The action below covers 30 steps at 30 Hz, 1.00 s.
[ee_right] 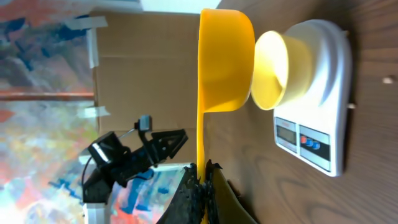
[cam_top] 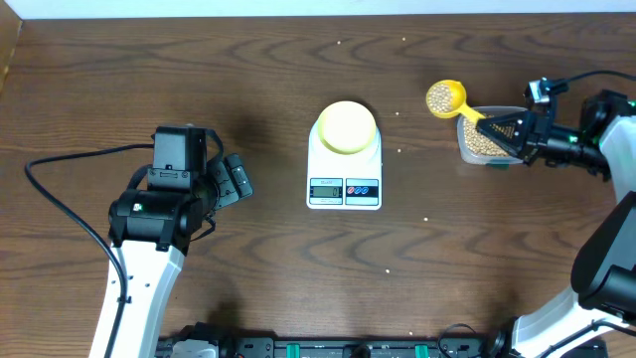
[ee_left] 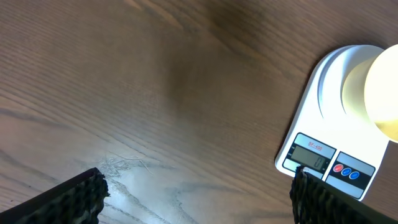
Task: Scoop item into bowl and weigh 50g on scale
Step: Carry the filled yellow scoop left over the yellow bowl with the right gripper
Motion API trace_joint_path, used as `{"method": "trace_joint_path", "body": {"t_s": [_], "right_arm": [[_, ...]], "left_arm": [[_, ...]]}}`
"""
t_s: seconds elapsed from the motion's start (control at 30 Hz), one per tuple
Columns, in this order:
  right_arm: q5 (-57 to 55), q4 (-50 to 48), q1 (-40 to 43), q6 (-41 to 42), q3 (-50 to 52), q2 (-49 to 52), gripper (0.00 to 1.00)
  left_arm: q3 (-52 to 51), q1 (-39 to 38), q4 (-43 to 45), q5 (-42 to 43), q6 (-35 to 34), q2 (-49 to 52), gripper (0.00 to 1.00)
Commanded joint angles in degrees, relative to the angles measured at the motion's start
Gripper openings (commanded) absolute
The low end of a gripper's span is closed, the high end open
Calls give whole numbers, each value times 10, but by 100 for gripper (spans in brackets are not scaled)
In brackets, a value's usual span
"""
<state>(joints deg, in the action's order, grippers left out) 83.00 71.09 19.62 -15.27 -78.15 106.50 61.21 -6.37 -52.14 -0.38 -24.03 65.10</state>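
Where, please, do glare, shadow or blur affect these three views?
Overhead: even light, sharp, a faint dark patch on the table. Left wrist: the bowl is washed out almost white, and glare whitens the wood by the blurred left fingers. Right wrist: the scoop is clear, the right fingers dark and soft.

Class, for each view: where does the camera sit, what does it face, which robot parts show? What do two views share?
Overhead: above table, facing down; left claw, right claw show.
Left wrist: facing table, scale; open claw fingertips show.
Right wrist: facing scoop, bowl, scale; shut claw grips scoop handle.
All share scale, bowl.
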Motion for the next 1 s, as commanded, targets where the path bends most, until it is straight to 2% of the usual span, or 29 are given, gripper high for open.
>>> {"method": "trace_joint_path", "body": {"t_s": [0.0,0.33,0.47,0.63,0.77,0.97], "right_arm": [[44,0,-19,-11,2,5,1],[63,-14,-88,-10,2,5,1],[63,-43,-111,17,2,5,1],[50,-140,-138,131,2,5,1],[-33,-228,-163,257,2,5,1],[-112,-354,-199,391,2,5,1]], "left_arm": [[6,3,-1,-10,-1,1,96],[6,3,-1,-10,-1,1,96],[6,3,-1,-10,-1,1,96],[6,3,-1,-10,-1,1,96],[6,3,-1,-10,-1,1,96],[6,3,-1,-10,-1,1,96]]}}
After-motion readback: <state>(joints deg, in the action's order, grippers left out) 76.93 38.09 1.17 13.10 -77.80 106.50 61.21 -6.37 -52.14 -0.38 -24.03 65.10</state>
